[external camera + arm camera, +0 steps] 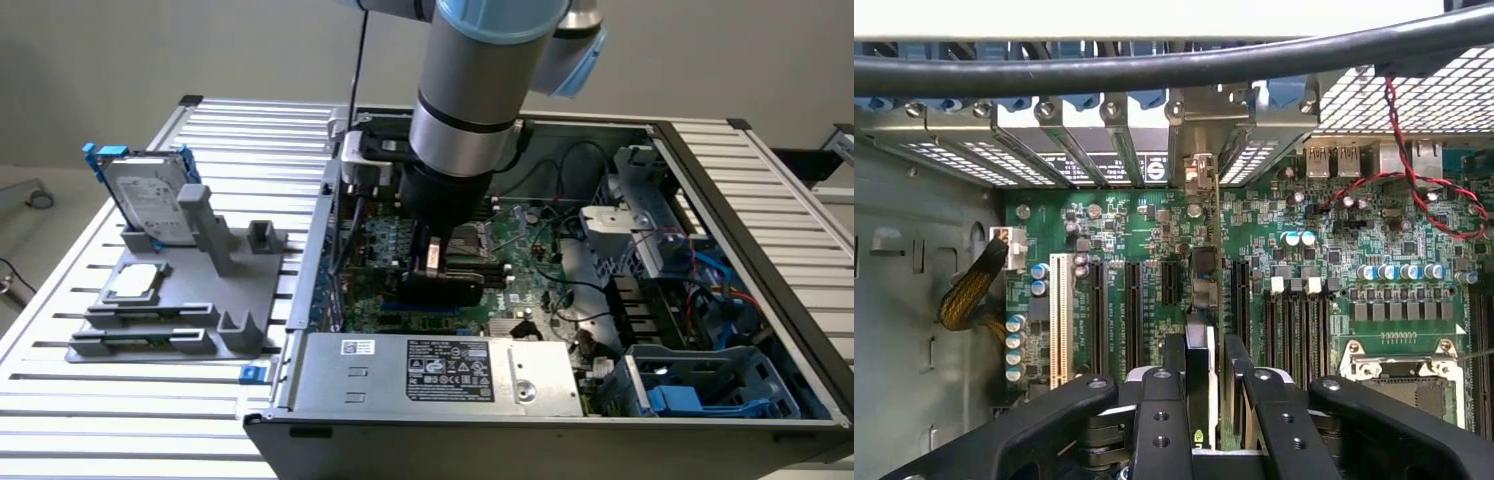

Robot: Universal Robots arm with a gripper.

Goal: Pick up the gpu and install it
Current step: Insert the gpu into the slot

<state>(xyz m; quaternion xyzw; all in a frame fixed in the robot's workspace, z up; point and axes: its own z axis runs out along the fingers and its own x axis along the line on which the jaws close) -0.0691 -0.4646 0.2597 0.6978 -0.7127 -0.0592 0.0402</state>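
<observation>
My gripper (1202,350) is shut on the gpu (1199,385), which I see edge-on as a thin card standing between the two black fingers (1159,420). The card points down at the motherboard (1334,230), in line with the row of black expansion slots (1134,310) and the rear bracket openings (1199,175). In the exterior view, the gripper (441,262) hangs inside the open computer case (561,400). The black gpu (438,288) sits low under it, just over the green motherboard (534,235). Whether the card's edge touches a slot I cannot tell.
A black cable (1154,70) runs across above the case's rear wall, and a red wire (1424,170) loops near the ports. The CPU socket (1399,365) lies beside the slots. Outside the case, a grey fixture (174,300) holds a silver hard drive (144,195). The power supply (441,368) lies along the case's near edge in the exterior view.
</observation>
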